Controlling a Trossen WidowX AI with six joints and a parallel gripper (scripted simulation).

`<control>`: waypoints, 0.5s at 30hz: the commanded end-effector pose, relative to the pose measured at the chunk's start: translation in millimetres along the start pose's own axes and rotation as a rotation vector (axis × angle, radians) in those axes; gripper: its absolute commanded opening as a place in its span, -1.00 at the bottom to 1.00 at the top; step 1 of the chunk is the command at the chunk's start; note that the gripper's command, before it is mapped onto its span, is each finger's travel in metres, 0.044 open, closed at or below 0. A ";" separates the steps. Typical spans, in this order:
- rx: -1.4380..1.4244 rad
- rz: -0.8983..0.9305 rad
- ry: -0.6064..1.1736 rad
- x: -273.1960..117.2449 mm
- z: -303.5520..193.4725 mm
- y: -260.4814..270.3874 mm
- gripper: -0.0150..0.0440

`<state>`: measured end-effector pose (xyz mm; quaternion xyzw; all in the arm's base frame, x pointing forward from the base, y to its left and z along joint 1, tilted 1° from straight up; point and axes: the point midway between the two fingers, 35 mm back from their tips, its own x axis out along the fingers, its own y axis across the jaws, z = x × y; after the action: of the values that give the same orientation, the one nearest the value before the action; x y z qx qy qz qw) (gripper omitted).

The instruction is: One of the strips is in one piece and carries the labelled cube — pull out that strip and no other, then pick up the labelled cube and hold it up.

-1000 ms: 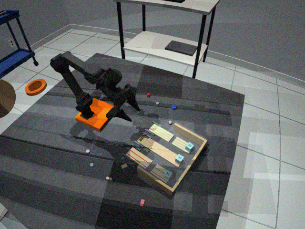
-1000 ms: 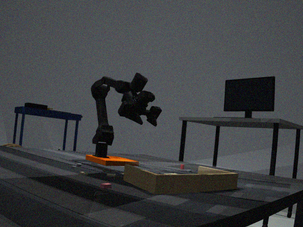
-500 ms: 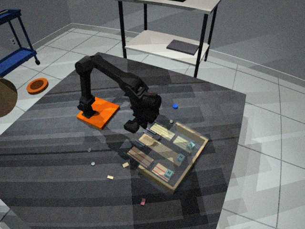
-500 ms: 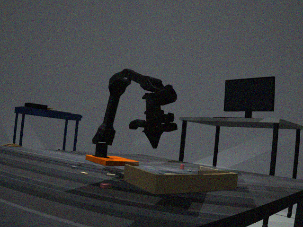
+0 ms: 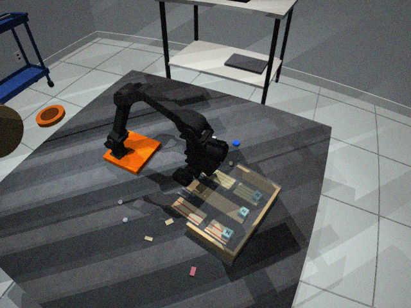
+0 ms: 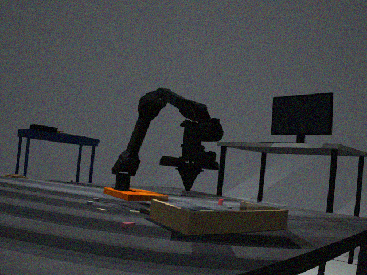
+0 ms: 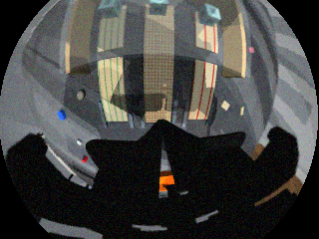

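Note:
Three strips run side by side in the wooden tray (image 5: 209, 240) (image 6: 231, 222) (image 7: 243, 50). The middle checked strip (image 5: 219, 200) (image 7: 159, 40) looks unbroken and has a pale blue cube (image 5: 243, 212) (image 7: 159, 6), marked H, on its far end. The green-lined strip (image 5: 223, 179) (image 7: 111, 85) and the red-lined strip (image 5: 189, 211) (image 7: 197, 90) each lie in two pieces with a gap. Each has an H cube at the far end, one on green (image 5: 256, 195) (image 7: 111, 7) and one on red (image 5: 227, 233) (image 7: 209, 14). My gripper (image 6: 187, 189) (image 7: 160, 122) is shut and empty, pointing down above the middle strip's near end.
Grey posts (image 5: 185, 192) stand beside the strips' near ends. Walls close the tray's sides and far end. A blue disc (image 5: 236, 142) (image 7: 62, 115), pale chips (image 5: 169, 221) (image 7: 225, 106) and a pink block (image 5: 192, 271) (image 6: 128, 224) lie outside it.

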<state>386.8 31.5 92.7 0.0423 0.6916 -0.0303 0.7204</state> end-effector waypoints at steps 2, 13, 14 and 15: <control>0.006 -0.003 0.007 9.7 -0.2 -0.1 -0.49; 0.006 -0.003 0.007 27.9 -0.4 0.7 -0.49; 0.006 -0.003 0.007 29.6 -0.5 0.7 -0.49; 0.006 -0.003 0.007 31.2 -0.6 0.8 -0.49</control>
<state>387.6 32.6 66.8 0.0421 0.6938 -0.0306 0.7182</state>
